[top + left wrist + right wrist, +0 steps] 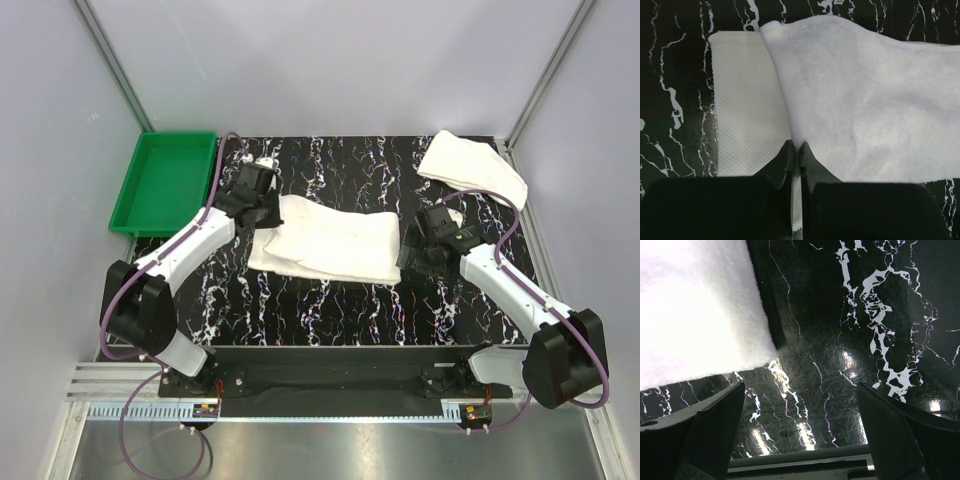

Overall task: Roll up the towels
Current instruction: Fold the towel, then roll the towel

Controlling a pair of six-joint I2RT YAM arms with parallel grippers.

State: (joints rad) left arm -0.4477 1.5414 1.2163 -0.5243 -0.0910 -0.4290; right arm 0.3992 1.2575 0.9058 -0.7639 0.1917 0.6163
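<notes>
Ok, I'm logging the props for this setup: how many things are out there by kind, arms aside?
White towels: 2 (middle towel, far-right towel)
Green tray: 1
Total: 3

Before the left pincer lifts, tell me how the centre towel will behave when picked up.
Probably floppy: the centre towel lies in soft, uneven folds, one layer lapped over another, so it should sag from wherever the left pincer pinches it. Likely light, being thin cloth. Its fuzzy pile looks grippy, though on the glossy table it may slide if pushed.
</notes>
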